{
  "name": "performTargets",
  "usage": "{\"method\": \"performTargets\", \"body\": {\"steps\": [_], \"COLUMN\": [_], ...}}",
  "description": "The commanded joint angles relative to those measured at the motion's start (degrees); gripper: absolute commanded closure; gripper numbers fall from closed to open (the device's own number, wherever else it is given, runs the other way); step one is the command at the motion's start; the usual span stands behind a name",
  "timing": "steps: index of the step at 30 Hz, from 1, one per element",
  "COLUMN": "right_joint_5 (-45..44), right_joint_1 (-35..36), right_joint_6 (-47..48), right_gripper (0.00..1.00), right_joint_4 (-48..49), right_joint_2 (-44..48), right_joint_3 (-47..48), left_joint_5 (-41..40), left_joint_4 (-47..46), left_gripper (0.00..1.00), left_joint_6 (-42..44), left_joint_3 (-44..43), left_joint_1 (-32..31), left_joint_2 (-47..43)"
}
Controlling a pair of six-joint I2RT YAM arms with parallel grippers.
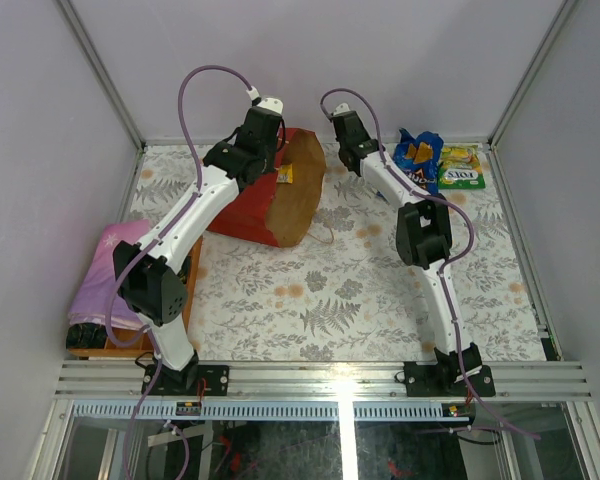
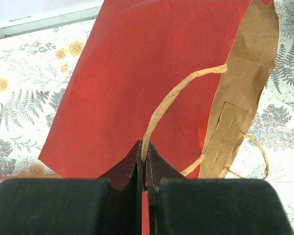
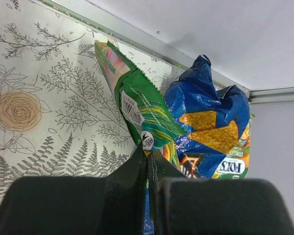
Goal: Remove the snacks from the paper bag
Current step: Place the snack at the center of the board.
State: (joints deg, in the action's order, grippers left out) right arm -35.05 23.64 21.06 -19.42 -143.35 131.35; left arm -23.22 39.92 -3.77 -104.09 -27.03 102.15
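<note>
The red paper bag [image 1: 248, 205] lies on its side at the back middle, its brown inside [image 1: 298, 195] facing right. My left gripper [image 1: 268, 150] is over its top. In the left wrist view, that gripper [image 2: 144, 152] is shut on a string handle [image 2: 166, 100] of the bag [image 2: 137, 73]. My right gripper [image 1: 385, 153] is at the back right, next to the blue chip bag [image 1: 418, 160] and a green-yellow pack [image 1: 462, 168]. In the right wrist view, it [image 3: 148, 155] is shut on a green snack packet [image 3: 147, 115], in front of the chip bag [image 3: 206, 105].
A wooden tray [image 1: 193, 285] with a folded purple cloth [image 1: 110, 265] stands at the left edge. Metal frame rails and white walls bound the table. A small yellow piece [image 1: 283, 174] shows at the bag's upper edge.
</note>
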Motion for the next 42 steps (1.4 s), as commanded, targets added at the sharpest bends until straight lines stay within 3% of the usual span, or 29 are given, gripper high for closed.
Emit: {"method": "performTargets", "body": {"steps": [1,4,5,6,8,9,11,13,16,19,21,31,42], "right_joint_5": [2.18,10.62,13.93,17.04,22.35,24.28,28.15,33.35,42.96,44.70,43.49,42.69,40.93], "right_joint_1": [0.26,0.20,0.22,0.20,0.07,0.02,-0.69,-2.40,-6.82,-9.80,-10.45,-11.63,-12.63], "right_joint_6": [-4.70,-10.11,-11.70,-12.90,-14.85,-15.65,-17.78,-21.34,-28.91,-33.82,-34.21,-39.38,-38.58], "right_gripper": [1.00,0.99,0.94,0.85,0.44,0.32,0.20,0.15,0.17,0.36,0.41,0.42,0.42], "right_joint_4": [0.00,-1.49,-1.91,-2.15,-2.10,-1.53,-0.07,2.26,9.10,11.12,8.18,8.93,2.93], "right_joint_2": [3.21,4.74,5.34,6.10,8.12,9.61,13.50,17.38,23.56,24.88,23.36,15.84,1.36], "right_joint_3": [-0.46,-1.00,-1.01,-1.13,-1.93,-2.75,-4.74,-8.48,-16.96,-20.98,-21.01,-24.75,-8.74], "left_joint_5": [-0.20,-0.62,-0.64,-0.68,-0.81,-0.96,-1.11,-1.04,-1.04,-0.91,-0.78,-0.79,-0.48], "left_joint_4": [-0.65,-0.69,-0.66,-0.66,-0.63,-0.65,-0.72,-0.73,-0.67,-0.64,-0.69,-0.63,-0.47], "left_gripper": [0.98,0.98,0.98,0.98,0.98,0.97,0.97,0.97,0.97,0.97,0.97,0.96,0.95], "left_joint_6": [0.34,0.47,0.51,0.52,0.60,0.65,0.69,0.68,0.69,0.60,0.61,0.69,0.74], "left_joint_3": [-0.76,-0.73,-0.69,-0.72,-0.61,-0.57,-0.61,-0.63,-0.57,-0.55,-0.50,-0.45,-0.44], "left_joint_1": [-0.26,-0.30,-0.27,-0.23,-0.21,-0.17,-0.22,-0.23,-0.09,0.02,-0.01,0.04,0.03], "left_joint_2": [-0.45,-0.41,-0.42,-0.40,-0.40,-0.42,-0.42,-0.45,-0.41,-0.59,-0.68,-0.72,-0.42]}}
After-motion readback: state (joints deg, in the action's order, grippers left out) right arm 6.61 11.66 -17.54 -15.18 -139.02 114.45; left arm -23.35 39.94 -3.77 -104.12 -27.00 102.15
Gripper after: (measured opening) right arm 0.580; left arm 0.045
